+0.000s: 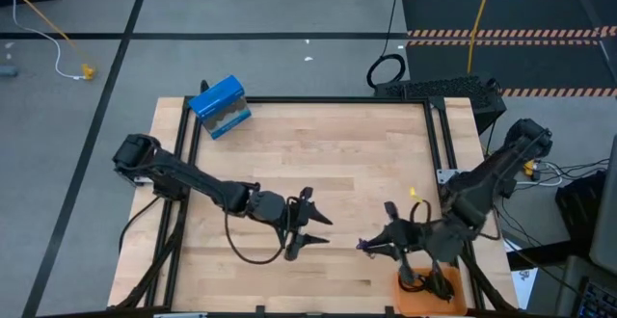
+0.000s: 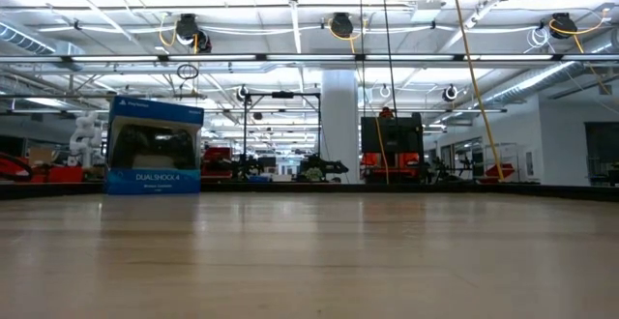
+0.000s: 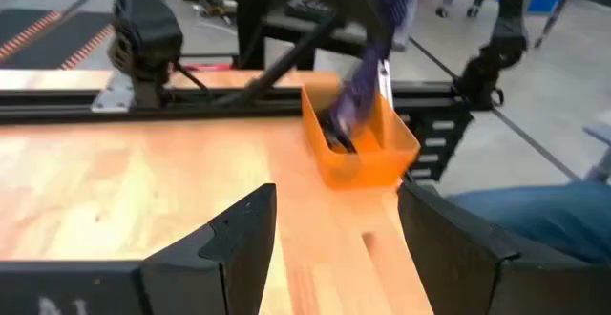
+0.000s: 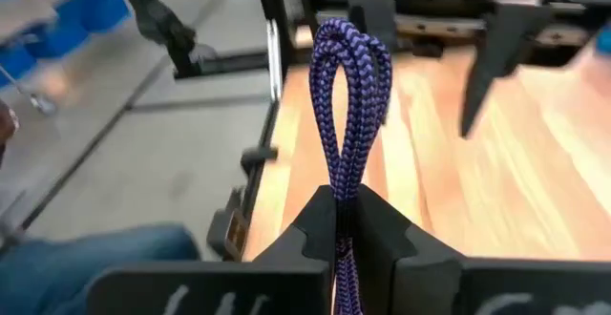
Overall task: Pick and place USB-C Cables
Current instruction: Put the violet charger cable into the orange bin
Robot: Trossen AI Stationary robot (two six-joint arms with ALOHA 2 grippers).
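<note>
The right gripper (image 4: 346, 221) is clamped on the purple cable (image 4: 351, 95), held up near the orange bin (image 1: 431, 291) at the table's near edge. A black cable (image 1: 413, 279) already lies in it. Farther in, the left gripper (image 1: 307, 224) hangs spread and empty over the table (image 1: 337, 145). Judged mostly done.

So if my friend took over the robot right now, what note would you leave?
Right gripper: shut on the purple-blue cable, holding it up near the orange bin at the table's near right corner.
Left gripper: open and empty, waiting over the middle of the table.
Done: at least one black cable already lies in the bin.
Left: lower the purple-blue cable into the bin and let go. No other loose cable shows on the table. The blue box at the far left is not part of the job.
</note>
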